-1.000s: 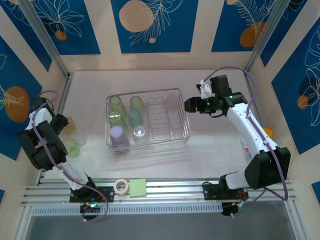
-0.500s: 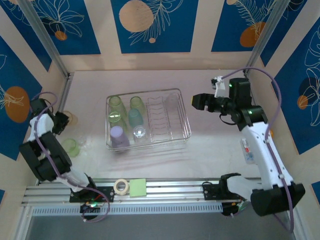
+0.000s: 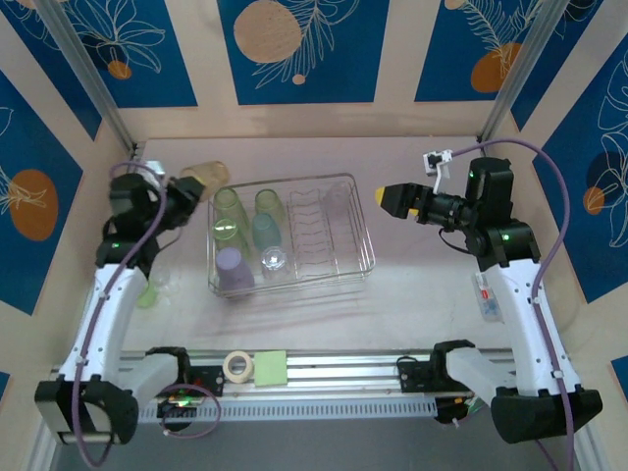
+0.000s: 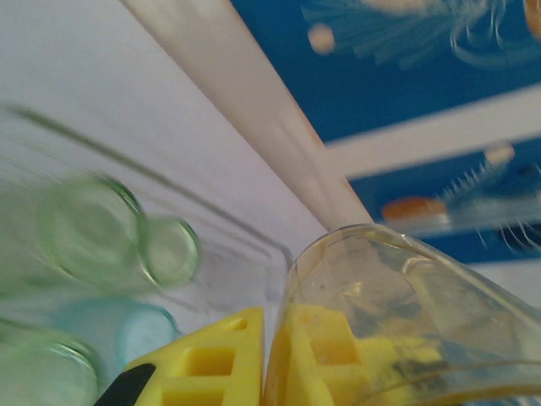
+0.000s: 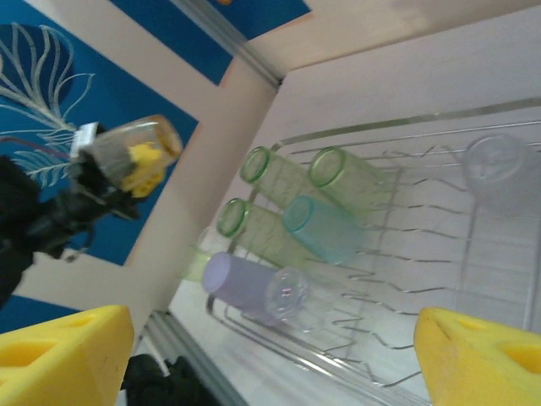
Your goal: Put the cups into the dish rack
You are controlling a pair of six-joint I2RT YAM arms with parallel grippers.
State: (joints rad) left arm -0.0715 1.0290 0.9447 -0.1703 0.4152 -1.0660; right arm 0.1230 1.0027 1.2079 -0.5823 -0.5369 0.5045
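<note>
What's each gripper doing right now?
Left gripper: closed on a peach cup.
Right gripper: open, empty.

left wrist view's all smear: green cups [image 4: 93, 233] in the dish rack [image 4: 211, 215] are just blur, and the peach cup [image 4: 397, 313] runs off the bottom edge. overhead, the left arm [image 3: 108, 304] half hides a lone green cup [image 3: 147, 292].

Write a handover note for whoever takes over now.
Left gripper: shut on the peach cup, lifted by the far left corner of the dish rack.
Right gripper: open, empty, right of the rack.
Done: seven cups in the rack: three green, teal, lavender, two clear.
To do: place the peach cup; load the green cup and, apparently, a clear cup on the table left of the rack.
</note>
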